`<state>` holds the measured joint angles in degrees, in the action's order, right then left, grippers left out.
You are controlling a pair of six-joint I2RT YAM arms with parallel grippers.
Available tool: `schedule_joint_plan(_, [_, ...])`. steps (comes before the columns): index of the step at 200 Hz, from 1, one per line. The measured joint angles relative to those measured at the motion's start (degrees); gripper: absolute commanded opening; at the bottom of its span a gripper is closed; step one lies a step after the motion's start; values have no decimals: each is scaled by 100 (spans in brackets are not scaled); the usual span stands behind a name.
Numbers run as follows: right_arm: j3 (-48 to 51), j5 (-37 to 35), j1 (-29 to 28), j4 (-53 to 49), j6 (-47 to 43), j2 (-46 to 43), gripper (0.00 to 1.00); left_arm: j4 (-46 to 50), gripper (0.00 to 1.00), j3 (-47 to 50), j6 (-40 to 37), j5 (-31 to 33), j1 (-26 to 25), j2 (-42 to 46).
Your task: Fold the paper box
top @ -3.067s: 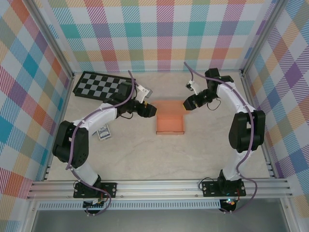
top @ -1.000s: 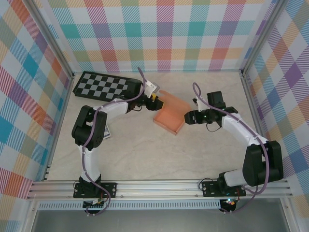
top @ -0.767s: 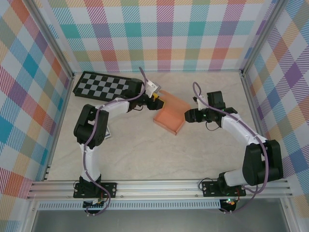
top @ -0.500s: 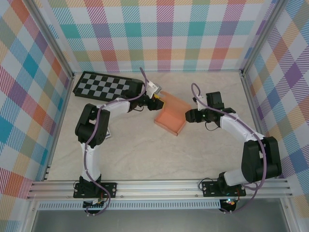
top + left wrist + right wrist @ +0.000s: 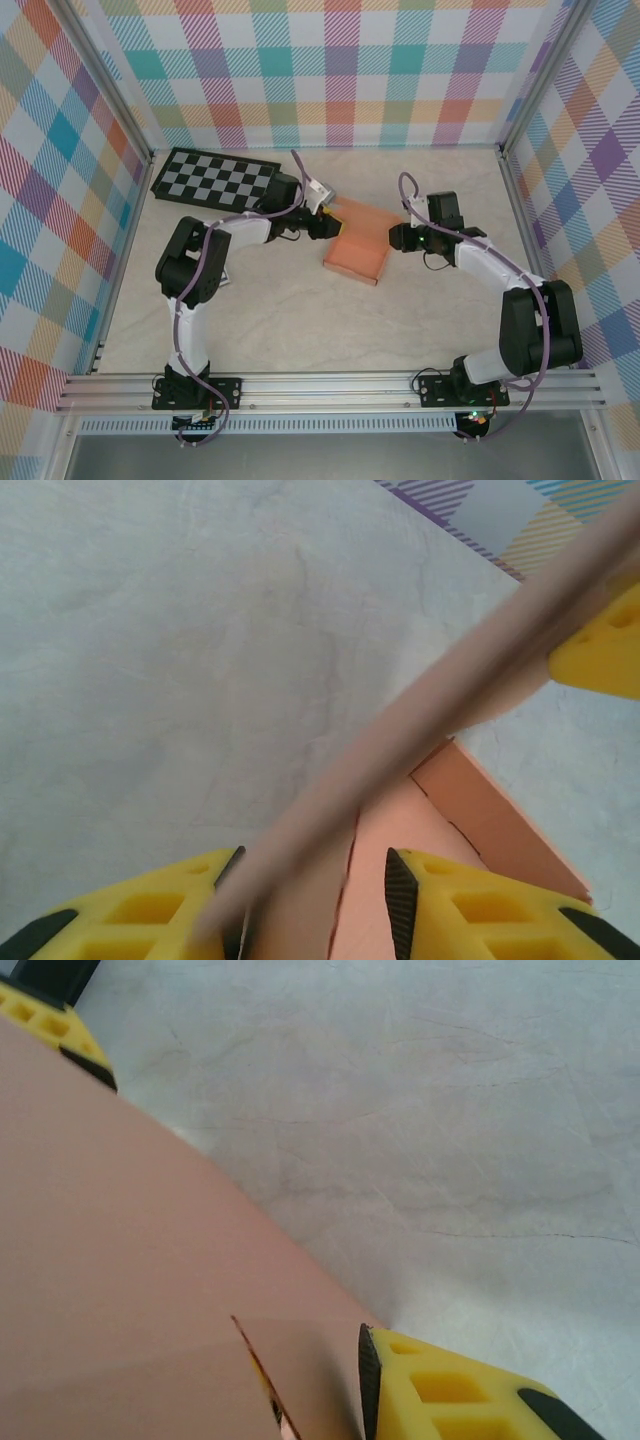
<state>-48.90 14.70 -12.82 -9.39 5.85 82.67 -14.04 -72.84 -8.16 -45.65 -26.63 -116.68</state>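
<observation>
Presently: paper box [image 5: 358, 248], salmon-orange, partly folded, centre of table [image 5: 300, 320]; left gripper [image 5: 327, 222] straddles its raised far-left flap; right gripper [image 5: 397, 238] straddles its right edge; whether either clamps, cannot tell.

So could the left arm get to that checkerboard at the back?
Probably yes: the checkerboard lies flat right beside its forearm with nothing between them, though its tool is at the paper box's edge right now.

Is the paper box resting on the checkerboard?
No, the paper box lies on the bare table, apart from the checkerboard.
</observation>
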Motion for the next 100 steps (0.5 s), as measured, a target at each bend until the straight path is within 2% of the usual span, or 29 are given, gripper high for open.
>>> schedule_joint_plan(31, [72, -63, -17, 210, 184, 0, 29, -310, 43, 111, 271, -26, -149, 122])
schedule_joint_plan(54, [170, -223, -131, 411, 402, 0, 29, -629, 42, 251, 568, 232, -201, 227])
schedule_joint_plan(80, [210, -525, -391, 551, 640, 0, 37, -1034, 43, 625, 901, 756, -256, 444])
schedule_joint_plan(100, [210, -728, -485, 599, 752, -28, 42, -1163, 48, 785, 1069, 1106, -304, 588])
